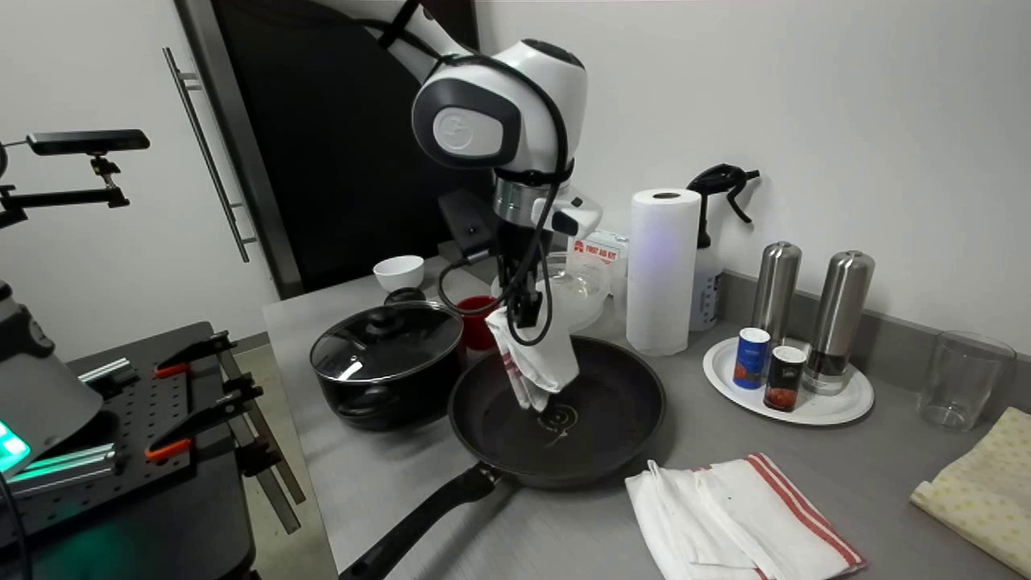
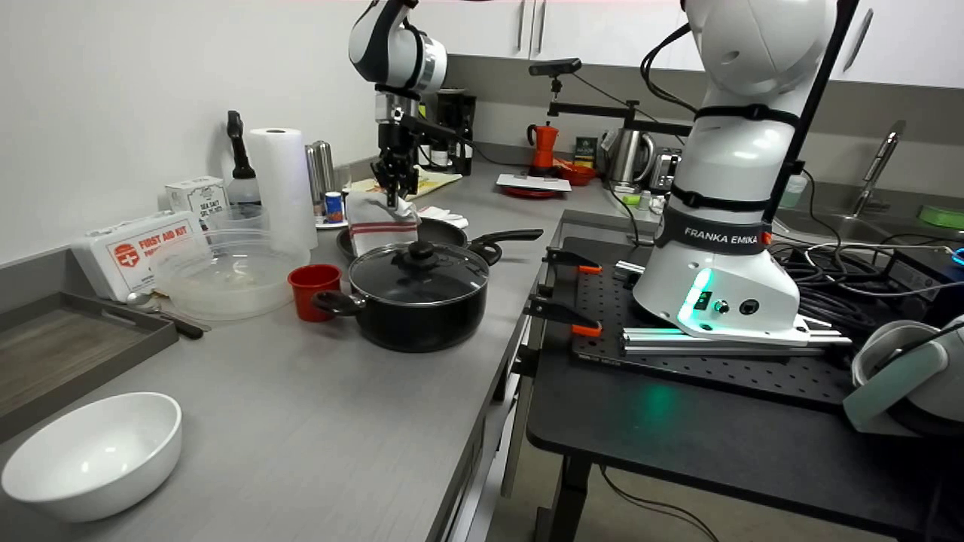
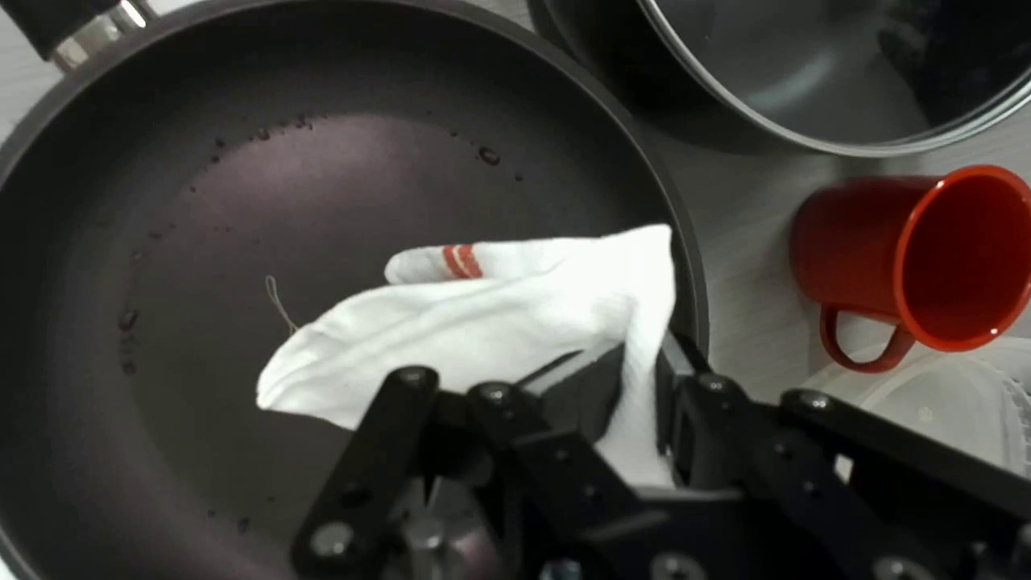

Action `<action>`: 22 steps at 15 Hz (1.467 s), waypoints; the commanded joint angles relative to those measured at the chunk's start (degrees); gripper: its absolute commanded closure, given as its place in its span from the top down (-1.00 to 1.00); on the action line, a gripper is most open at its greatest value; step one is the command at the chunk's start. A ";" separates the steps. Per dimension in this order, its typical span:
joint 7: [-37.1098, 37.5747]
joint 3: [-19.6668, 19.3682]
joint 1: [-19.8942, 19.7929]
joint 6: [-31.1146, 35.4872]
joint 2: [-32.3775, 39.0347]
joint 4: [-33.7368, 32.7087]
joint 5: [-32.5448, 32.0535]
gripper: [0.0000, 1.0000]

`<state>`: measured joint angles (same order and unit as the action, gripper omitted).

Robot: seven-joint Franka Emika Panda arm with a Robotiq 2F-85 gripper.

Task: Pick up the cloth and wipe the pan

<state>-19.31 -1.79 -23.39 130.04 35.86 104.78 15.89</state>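
The cloth (image 1: pixel 540 362), white with red stripes, hung over the pan (image 1: pixel 596 427) from the jaws of the robot arm (image 1: pixel 499 105). The jaws were clenched on an upper part of the fabric, which in the wrist view ran between them as a narrow fold. The loose portion spread within the pan's rim, on the side toward the red mug (image 3: pixel 878 250); whether its lower end touched the cooking surface could not be told. The pan stood flat on the counter (image 2: pixel 316 421), its black handle (image 1: pixel 427 515) directed toward the counter edge that faced the robot base (image 2: pixel 742 278). A pale emblem (image 1: pixel 557 420) marked its dark interior, and small drops (image 3: pixel 488 155) were scattered over it in the wrist view. Just beside the pan stood a deeper black pot (image 2: pixel 422 331), covered by a glass lid (image 2: pixel 422 278), with the mug upright near both vessels.

Elsewhere on the counter, a folded red-striped cloth (image 1: pixel 741 515) lay just beside the pan, and a yellow-patterned towel (image 1: pixel 987 491) lay farther off. A white plate (image 1: pixel 719 369) carried 2 steel grinders (image 1: pixel 842 302) and 2 small shakers (image 1: pixel 752 358); a clear glass (image 1: pixel 962 383) stood near it. Toward the wall, a paper-towel roll (image 1: pixel 663 274) stood upright beside a spray bottle (image 1: pixel 709 302). In both exterior views, a white bowl (image 2: pixel 90 459) stood well apart from the pan, and a clear plastic bowl (image 2: pixel 226 278) stood near the mug.
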 commanded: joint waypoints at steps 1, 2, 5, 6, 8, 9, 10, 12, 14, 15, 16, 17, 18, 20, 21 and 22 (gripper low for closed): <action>-1.16 0.01 -0.50 -1.47 1.31 0.56 0.97 -0.96; -1.11 0.05 -0.51 -1.73 2.10 0.22 0.84 -0.96; -0.26 -0.21 -0.10 -2.35 4.60 -1.27 0.05 -0.96; -0.02 -0.30 -0.04 -2.49 5.36 -1.70 -0.12 -0.96; 0.56 -0.55 0.12 -2.32 6.50 -2.26 -0.46 -0.96; 0.61 -0.55 0.11 -2.30 6.95 -2.56 -0.54 -0.96; 0.42 -0.47 0.06 -2.09 7.47 -3.03 -0.58 -0.96; 0.52 -0.34 0.06 -2.40 8.96 -4.89 -0.70 -0.96; 0.76 -0.33 0.21 -2.90 10.47 -7.13 -1.04 -0.96; 0.96 -0.42 0.36 -3.09 11.29 -8.25 -1.35 -0.96; 0.84 -0.31 0.26 -3.40 12.13 -9.45 -1.43 -0.96; 1.38 -0.55 0.50 -3.70 13.15 -10.77 -1.78 -0.96; 1.29 -0.47 0.40 -3.91 14.15 -12.09 -1.85 -0.96; 1.44 -0.39 0.38 -4.10 16.21 -14.65 -1.93 -0.96; 1.14 -0.15 0.16 -4.11 17.17 -15.71 -1.78 -0.96; 1.11 -0.04 0.04 -4.19 17.97 -16.61 -1.70 -0.96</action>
<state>-19.13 -1.86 -23.48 127.66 50.22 93.24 15.08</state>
